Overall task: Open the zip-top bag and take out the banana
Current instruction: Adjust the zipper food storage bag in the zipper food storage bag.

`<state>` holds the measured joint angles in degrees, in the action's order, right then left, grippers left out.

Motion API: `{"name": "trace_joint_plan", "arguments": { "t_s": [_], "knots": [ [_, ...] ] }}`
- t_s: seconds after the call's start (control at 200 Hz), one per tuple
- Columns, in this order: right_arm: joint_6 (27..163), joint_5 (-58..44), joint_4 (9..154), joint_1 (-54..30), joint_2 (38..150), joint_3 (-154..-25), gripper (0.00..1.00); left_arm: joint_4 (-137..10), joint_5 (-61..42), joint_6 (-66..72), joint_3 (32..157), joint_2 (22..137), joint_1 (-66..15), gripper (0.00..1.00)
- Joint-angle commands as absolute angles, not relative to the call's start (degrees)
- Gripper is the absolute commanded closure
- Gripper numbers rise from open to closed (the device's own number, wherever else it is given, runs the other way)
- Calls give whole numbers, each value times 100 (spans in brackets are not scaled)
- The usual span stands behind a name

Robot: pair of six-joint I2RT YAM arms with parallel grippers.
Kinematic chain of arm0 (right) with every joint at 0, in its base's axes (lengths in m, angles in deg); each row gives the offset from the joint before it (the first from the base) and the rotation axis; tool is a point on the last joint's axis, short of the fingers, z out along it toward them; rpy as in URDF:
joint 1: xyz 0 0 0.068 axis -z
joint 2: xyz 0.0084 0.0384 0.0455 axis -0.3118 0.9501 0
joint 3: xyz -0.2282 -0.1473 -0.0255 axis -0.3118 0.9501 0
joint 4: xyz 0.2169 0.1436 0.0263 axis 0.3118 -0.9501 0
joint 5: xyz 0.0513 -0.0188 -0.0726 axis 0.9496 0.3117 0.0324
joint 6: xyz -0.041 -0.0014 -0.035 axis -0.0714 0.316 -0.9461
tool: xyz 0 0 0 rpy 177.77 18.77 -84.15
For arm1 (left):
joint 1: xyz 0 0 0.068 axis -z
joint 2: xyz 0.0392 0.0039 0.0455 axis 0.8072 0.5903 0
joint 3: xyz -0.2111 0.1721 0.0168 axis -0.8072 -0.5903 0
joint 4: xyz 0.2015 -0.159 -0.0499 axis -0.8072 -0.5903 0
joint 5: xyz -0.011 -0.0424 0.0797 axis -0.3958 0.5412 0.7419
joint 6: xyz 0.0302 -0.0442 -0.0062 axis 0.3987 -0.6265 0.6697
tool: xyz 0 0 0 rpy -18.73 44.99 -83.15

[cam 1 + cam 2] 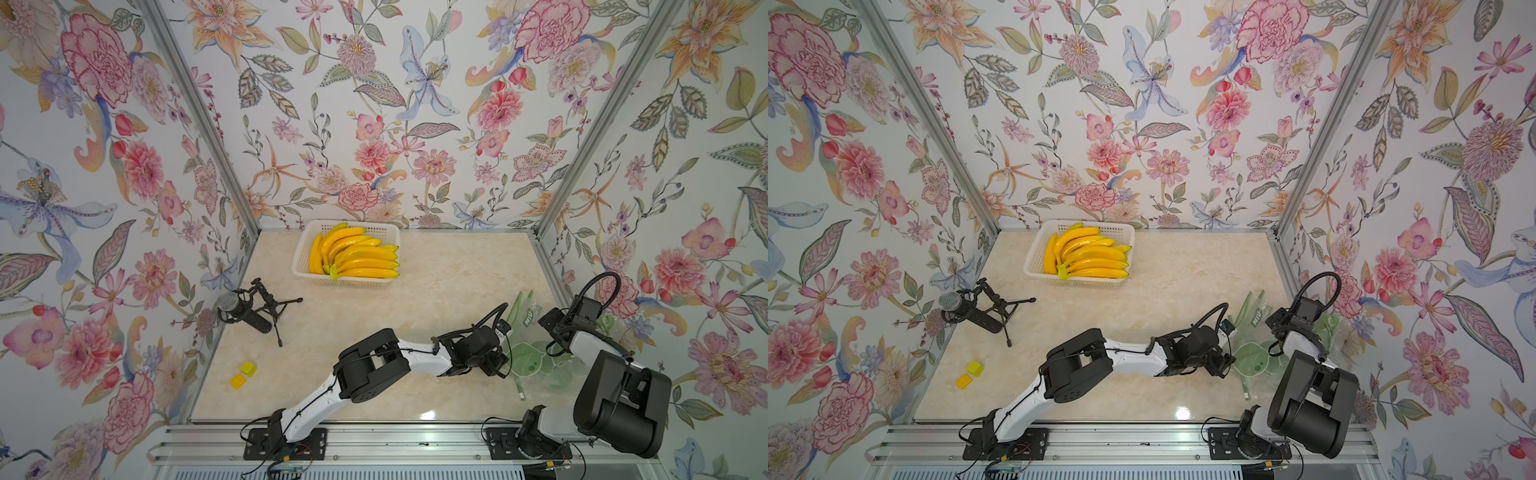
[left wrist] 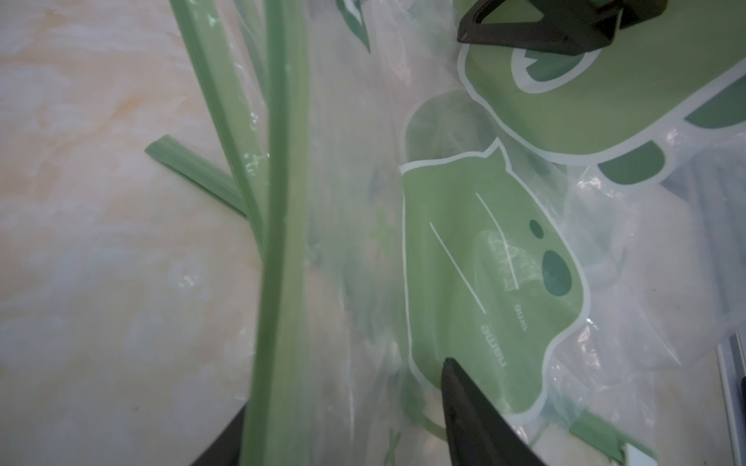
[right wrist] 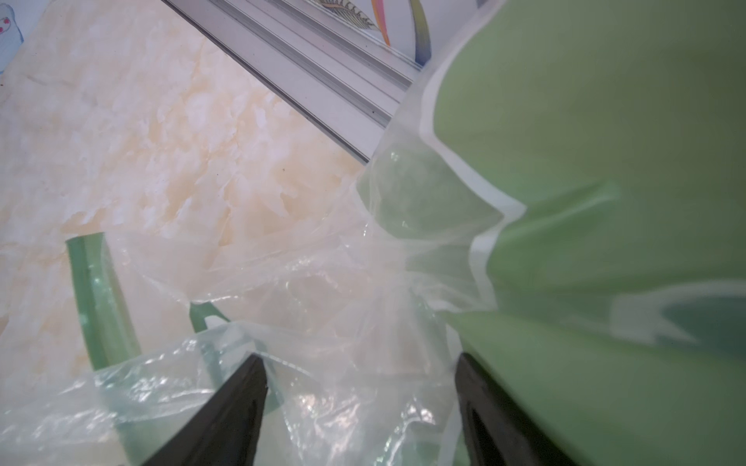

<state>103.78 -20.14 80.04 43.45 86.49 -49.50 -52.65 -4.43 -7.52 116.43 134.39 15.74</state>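
Zip-top bag (image 1: 534, 363) lower right in a top view. L gripper (image 2: 345, 387) jaws spread, green zip strip (image 2: 282, 201) betw. them; R gripper (image 3: 361, 359) jaws spread over its clear film.

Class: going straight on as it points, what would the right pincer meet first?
Most likely the zip-top bag, whose crumpled clear film bunches just ahead of the right pincer; the tabletop lies beyond. Depth is unclear.

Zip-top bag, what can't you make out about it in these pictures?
- Zip-top bag contents: arms cover much of it in both top views; wrist views show only film.
- Left gripper: mostly cut off by the left wrist view's edge.
- Green print: blurred in the right wrist view, too close.
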Motion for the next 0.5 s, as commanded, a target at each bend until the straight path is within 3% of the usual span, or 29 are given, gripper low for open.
{"name": "trace_joint_plan", "arguments": {
  "t_s": [0.0, 0.125, 0.495],
  "knots": [
    [10464, -1738, 8468, 4371, 8875, -5207, 27, -5447, -547, -922, 12007, 13766, 1678, 40],
    [10213, -1629, 8396, 4166, 8702, -5339, 24, -5522, -539, -972, 12211, 13866, 1675, 40],
    [9782, -2391, 6891, 3592, 6845, -5509, 17, -5846, 249, -775, 11882, 13016, 1660, 34]
  ]
}}
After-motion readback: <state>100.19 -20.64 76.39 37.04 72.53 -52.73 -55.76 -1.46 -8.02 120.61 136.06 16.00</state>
